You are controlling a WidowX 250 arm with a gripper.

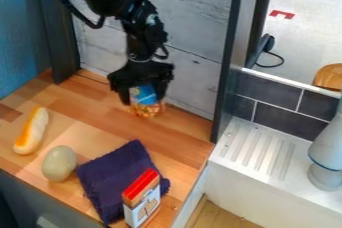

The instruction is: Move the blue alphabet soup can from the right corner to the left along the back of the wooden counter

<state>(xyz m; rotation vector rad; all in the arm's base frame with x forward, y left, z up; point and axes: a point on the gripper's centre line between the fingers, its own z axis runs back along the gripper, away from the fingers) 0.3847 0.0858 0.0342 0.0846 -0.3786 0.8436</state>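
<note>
The black gripper (141, 94) hangs down at the upper middle, near the grey plank wall. Between its two fingers is a can (145, 103) with a blue upper part and an orange, patterned lower part; the fingers are closed on its sides. The top of the can is hidden by the gripper. Whether the can touches the wooden counter, I cannot tell.
On the wooden counter (180, 144) lie a hot-dog-like toy (31, 131) at left, a grey-green egg-shaped object (59, 163) and a dark purple cloth (117, 177). A red-topped box (142, 202) stands by the cloth's front edge. A white ribbed drainboard (257, 154) is at right.
</note>
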